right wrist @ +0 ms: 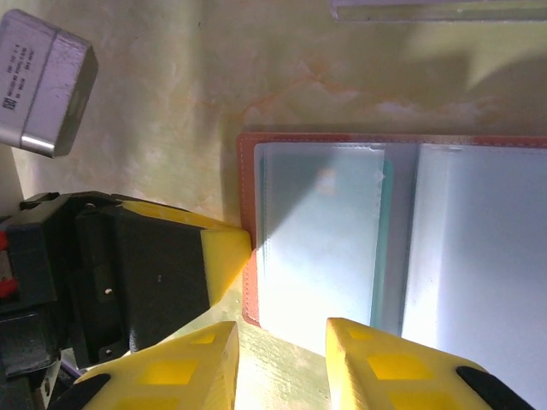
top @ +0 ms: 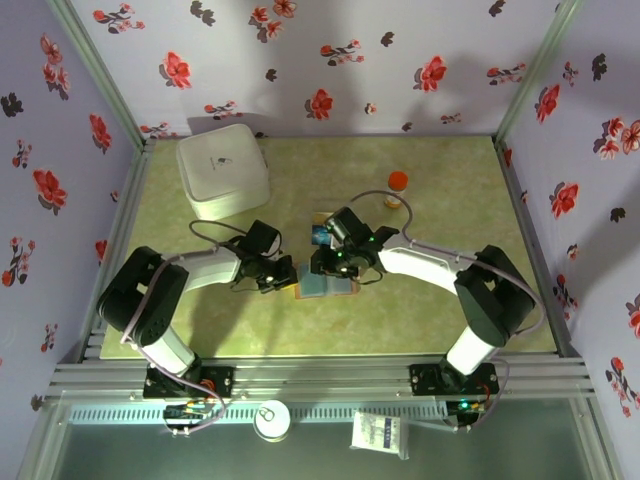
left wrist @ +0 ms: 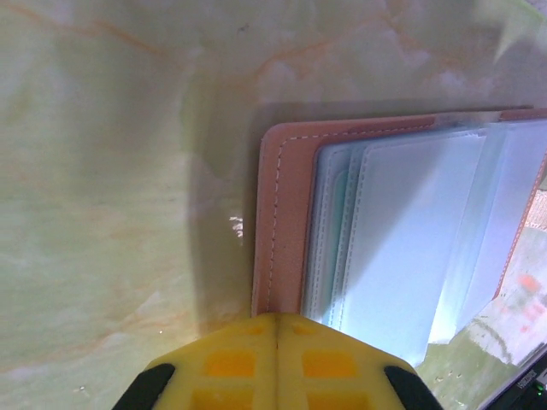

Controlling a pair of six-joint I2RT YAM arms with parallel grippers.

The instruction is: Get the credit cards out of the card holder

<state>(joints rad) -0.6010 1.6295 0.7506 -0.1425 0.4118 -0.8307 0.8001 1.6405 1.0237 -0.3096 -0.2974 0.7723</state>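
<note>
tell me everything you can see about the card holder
The card holder lies open and flat on the marbled green table. Its cover looks like tan leather with pale stitching; inside are see-through bluish sleeves, one showing the edge of a teal card. The shut left gripper touches its cover edge; the right gripper, open, hangs just above it.

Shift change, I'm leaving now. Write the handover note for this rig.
Left gripper: jaws shut, tip against the edge of the card holder.
Right gripper: jaws open, empty, above the holder's pockets.
The holder lies open on the table.
Teal card shows its edge inside a pocket: not out.
Small blue item lies beyond the holder, perhaps a card already out.
Left: pull the teal card, check the remaining pockets.
</note>
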